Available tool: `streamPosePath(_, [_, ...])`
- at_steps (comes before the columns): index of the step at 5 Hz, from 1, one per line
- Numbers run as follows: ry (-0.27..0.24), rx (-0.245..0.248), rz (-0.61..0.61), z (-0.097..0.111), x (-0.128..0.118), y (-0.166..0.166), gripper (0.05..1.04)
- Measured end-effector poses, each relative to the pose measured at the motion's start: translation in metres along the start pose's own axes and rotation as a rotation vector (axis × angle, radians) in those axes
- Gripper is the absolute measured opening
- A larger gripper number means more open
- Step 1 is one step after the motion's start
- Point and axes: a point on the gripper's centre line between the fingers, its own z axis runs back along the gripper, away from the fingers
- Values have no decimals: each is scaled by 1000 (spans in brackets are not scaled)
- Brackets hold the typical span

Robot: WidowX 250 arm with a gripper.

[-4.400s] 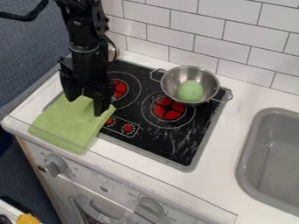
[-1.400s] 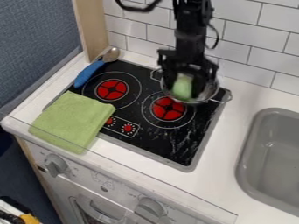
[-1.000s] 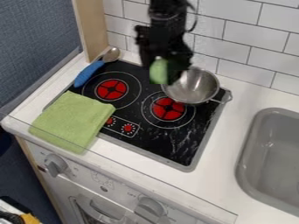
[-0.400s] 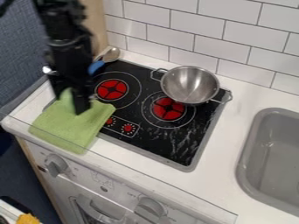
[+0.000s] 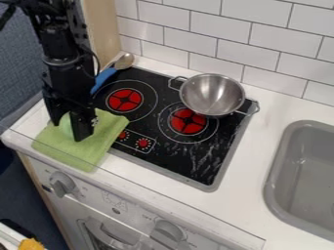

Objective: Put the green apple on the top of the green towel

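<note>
green apple (image 5: 66, 125), likely light, firm, slippery; the hand (image 5: 68, 130) is grasping its opposite sides, best at mid-height, over green towel (image 5: 81, 154)

Widest low way: across the front of the stove

The front of the stove (image 5: 182, 168) gives low passage from the towel (image 5: 85, 149) towards the sink (image 5: 290, 163), and the counter (image 5: 251, 158) between stove and sink offers a second lane. At the back, the pan (image 5: 212, 95) blocks low travel with its rim and two side handles, the wall (image 5: 281, 44) behind it. Gripper (image 5: 68, 128) and arm (image 5: 65, 73) obstruct the towel's rear part; the spoon (image 5: 124, 61) and panel (image 5: 104, 31) crowd the corner beyond
</note>
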Motion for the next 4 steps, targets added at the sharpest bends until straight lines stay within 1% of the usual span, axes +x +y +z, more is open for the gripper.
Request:
streamPosePath(1, [29,-14,0,-14,1,-1,842])
streamPosePath(2, [36,-8,-34,-16,5,-5,1013])
streamPosePath(3, [14,7,-31,-7,6,-4,1012])
streamPosePath(4, [-109,53,-7,34,9,-4,1005])
